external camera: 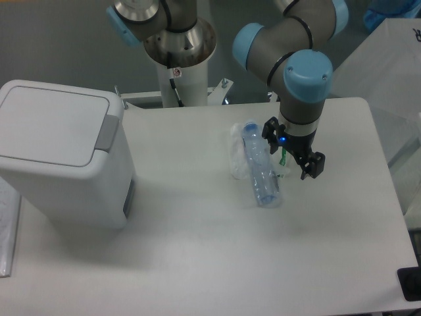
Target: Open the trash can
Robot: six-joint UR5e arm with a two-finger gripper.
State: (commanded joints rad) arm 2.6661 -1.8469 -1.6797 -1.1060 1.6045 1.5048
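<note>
I see the white surface (197, 263) first. The trash can (62, 155) stands at its left edge, lid down (grey tab on the lid's right side). A clear bottle (261, 164) lies mid-surface beside crumpled plastic (237, 155). My pincer (293, 157) hangs just right of the bottle, fingers apart, holding nothing.

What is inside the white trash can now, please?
That cannot be seen. The trash can has its lid shut flat, with the grey tab at its right edge, so the inside is covered. The bottle lies outside on the table.
</note>
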